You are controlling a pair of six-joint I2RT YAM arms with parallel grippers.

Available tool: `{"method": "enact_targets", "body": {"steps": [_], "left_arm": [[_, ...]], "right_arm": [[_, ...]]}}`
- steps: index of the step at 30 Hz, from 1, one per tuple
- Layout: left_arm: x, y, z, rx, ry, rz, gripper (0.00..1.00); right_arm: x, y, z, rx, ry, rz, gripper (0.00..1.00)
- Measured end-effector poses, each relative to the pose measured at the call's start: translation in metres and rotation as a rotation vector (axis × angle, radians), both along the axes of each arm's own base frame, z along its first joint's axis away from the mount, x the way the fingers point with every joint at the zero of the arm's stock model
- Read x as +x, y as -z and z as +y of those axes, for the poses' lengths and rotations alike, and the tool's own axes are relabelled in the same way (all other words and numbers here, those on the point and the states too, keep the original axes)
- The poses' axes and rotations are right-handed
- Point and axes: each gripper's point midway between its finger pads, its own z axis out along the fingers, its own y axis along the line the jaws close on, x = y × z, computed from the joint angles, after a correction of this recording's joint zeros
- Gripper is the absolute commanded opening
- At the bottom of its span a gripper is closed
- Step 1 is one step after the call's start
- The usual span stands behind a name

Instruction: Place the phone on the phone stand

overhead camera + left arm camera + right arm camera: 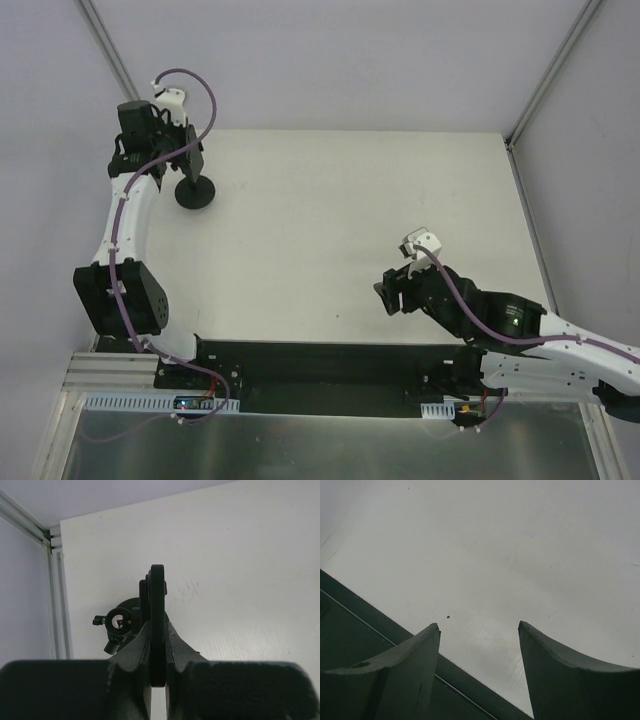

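Phone stand [195, 192] occupies the white table's [350, 230] far-left corner, beside pale walls [350, 60].

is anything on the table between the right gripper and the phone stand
Nothing visible does: only bare table lies between the open right gripper and the phone stand at the far left. The left gripper is shut on a thin black part of the stand. No phone shows in any view.

Left gripper [157, 630] clamped closed, right gripper [479, 625] partly open
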Motion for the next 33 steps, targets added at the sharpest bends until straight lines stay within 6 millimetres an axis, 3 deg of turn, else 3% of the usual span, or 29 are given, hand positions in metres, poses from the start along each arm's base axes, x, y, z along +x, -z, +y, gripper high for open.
{"method": "enact_targets", "body": {"steps": [7,13,21,25,28,31,32,33], "left_arm": [[0.063,-0.007,0.034,-0.026,0.039,-0.021,0.00],[0.123,-0.008,0.060,-0.013,0.061,-0.051,0.00],[0.154,0.010,0.082,-0.040,0.062,-0.047,0.00],[0.158,0.035,0.087,-0.057,0.063,-0.005,0.00],[0.163,0.034,0.087,-0.060,0.079,-0.024,0.01],[0.164,0.034,0.087,-0.062,0.081,-0.025,0.26],[0.164,0.033,0.087,-0.062,0.081,-0.026,0.45],[0.166,0.031,0.087,-0.063,0.080,-0.036,0.50]], "right_arm": [[0.000,-0.029,-0.005,0.002,-0.019,-0.019,0.67],[0.017,-0.023,-0.015,-0.072,0.013,-0.013,0.68],[0.050,0.001,-0.034,-0.125,0.108,0.095,0.68],[0.056,0.010,-0.033,-0.130,0.099,0.144,0.68],[0.059,0.015,-0.032,-0.122,0.095,0.174,0.69],[0.060,0.016,-0.029,-0.105,0.080,0.195,0.70],[0.059,0.016,-0.028,-0.100,0.074,0.200,0.70],[0.058,0.017,-0.026,-0.094,0.063,0.210,0.70]]}}
